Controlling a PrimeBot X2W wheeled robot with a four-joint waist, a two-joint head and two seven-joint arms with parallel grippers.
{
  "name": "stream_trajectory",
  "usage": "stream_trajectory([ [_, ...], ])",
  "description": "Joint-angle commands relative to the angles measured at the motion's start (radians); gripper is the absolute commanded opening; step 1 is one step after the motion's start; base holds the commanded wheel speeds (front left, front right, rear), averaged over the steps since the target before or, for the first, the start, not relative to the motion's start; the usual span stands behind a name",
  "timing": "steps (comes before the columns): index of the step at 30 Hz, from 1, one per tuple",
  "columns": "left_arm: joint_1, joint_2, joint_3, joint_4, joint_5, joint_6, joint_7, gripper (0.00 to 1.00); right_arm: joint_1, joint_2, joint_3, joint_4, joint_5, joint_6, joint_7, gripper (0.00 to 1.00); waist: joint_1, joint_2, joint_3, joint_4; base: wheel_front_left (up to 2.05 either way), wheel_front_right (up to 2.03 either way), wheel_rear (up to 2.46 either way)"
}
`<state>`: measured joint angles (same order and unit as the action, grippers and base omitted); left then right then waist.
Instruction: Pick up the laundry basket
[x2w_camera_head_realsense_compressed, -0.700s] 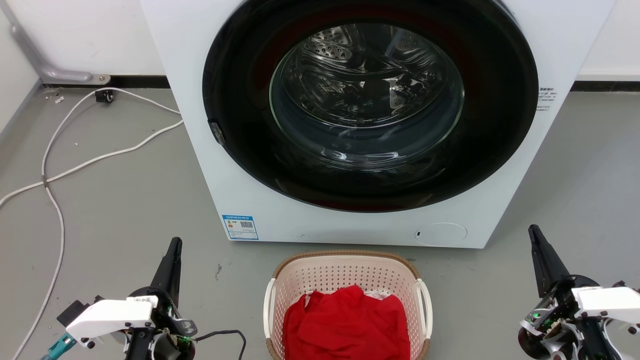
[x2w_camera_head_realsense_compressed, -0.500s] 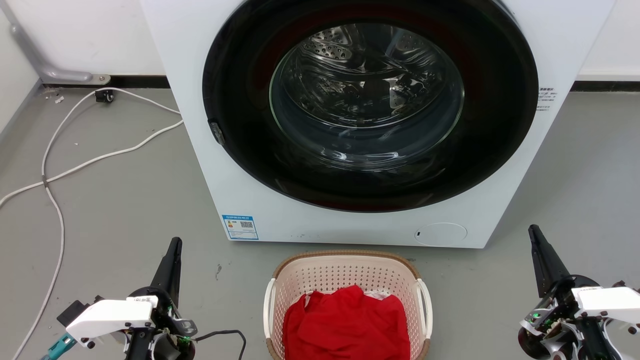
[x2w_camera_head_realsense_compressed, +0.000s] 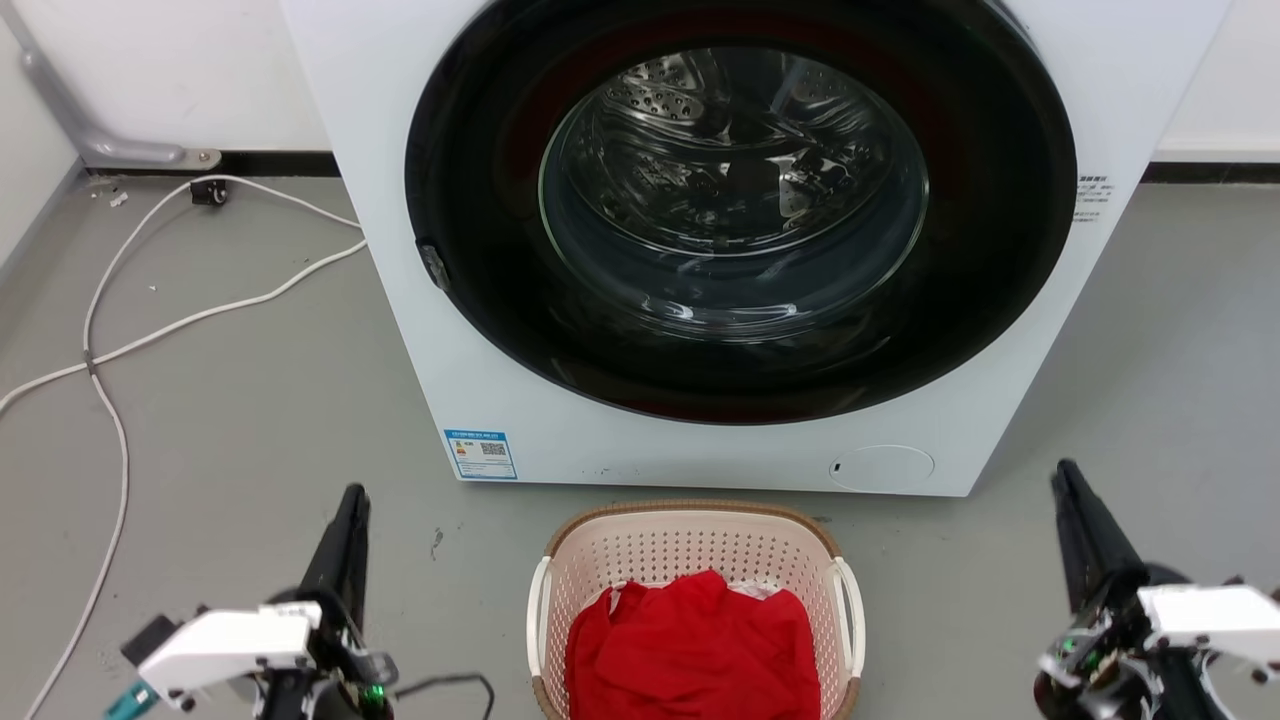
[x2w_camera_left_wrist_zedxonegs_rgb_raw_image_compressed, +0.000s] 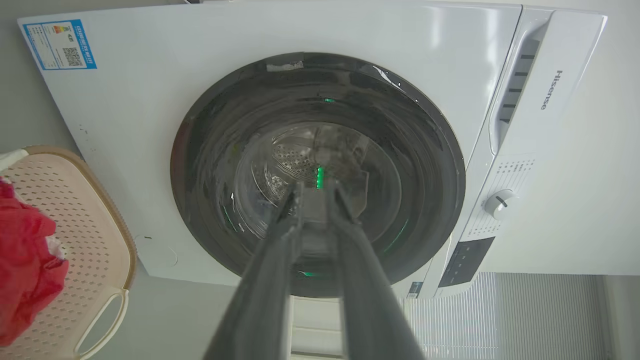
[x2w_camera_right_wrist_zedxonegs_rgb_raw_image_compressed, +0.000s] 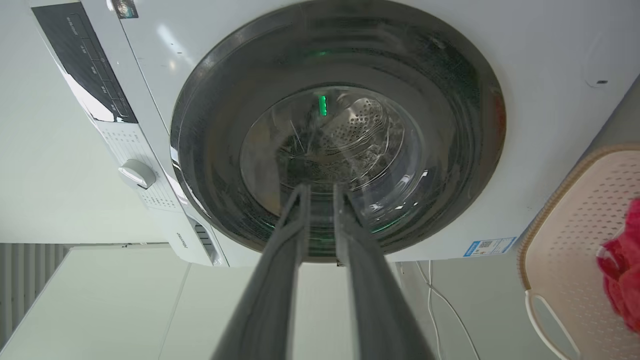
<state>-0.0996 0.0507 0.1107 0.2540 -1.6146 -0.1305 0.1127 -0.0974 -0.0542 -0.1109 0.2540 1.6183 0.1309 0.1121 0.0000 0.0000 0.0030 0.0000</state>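
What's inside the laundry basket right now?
A crumpled red cloth fills most of the laundry basket, with a bit of white fabric peeking out at its far edge. The basket's floor and anything beneath the cloth are covered.

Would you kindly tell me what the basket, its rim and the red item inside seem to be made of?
The basket: likely moulded plastic, matte cream, given its even rows of holes. Its rim: brown with a woven look, perhaps plastic too; unclear. The red item: soft cloth, matte, lying in folds and creases.
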Motion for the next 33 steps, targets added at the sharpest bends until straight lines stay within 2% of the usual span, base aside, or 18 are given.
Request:
stream_trajectory([
  [1, 0.009, -0.002, -0.001, 0.009, 0.0, 0.0, 0.0, 1.0, 0.009, 0.001, 0.0, 0.01, 0.0, 0.0, 0.0, 1.0, 0.0, 0.0, 0.0, 0.0, 0.0, 0.0, 0.0],
  [6, 0.021, -0.003, -0.007, 0.005, 0.021, 0.0, -0.022, 1.0, 0.023, 0.002, 0.002, 0.011, -0.022, 0.0, -0.021, 1.0, 0.0, 0.0, 0.001, 0.0, 0.0, 0.0, 0.0],
  [9, 0.02, -0.003, -0.003, -0.007, 0.067, 0.001, -0.037, 1.0, 0.026, 0.002, 0.001, -0.001, -0.076, 0.0, -0.036, 1.0, 0.0, 0.0, 0.002, -0.001, 0.0, 0.0, 0.0],
  [19, 0.021, -0.002, -0.031, -0.062, 0.264, 0.027, -0.08, 1.0, 0.04, 0.002, 0.011, -0.061, -0.302, 0.0, -0.079, 1.0, 0.0, 0.0, 0.005, -0.001, 0.0, 0.0, 0.0],
  [25, 0.027, -0.002, -0.064, -0.089, 0.432, 0.055, -0.11, 1.0, 0.052, 0.002, 0.032, -0.096, -0.492, 0.0, -0.109, 1.0, 0.0, 0.0, 0.007, -0.002, 0.0, 0.0, 0.0],
  [33, 0.034, -0.002, -0.093, -0.102, 0.588, 0.076, -0.142, 1.0, 0.067, 0.002, 0.059, -0.114, -0.687, 0.0, -0.141, 1.0, 0.0, 0.0, 0.008, -0.001, 0.0, 0.0, 0.0],
])
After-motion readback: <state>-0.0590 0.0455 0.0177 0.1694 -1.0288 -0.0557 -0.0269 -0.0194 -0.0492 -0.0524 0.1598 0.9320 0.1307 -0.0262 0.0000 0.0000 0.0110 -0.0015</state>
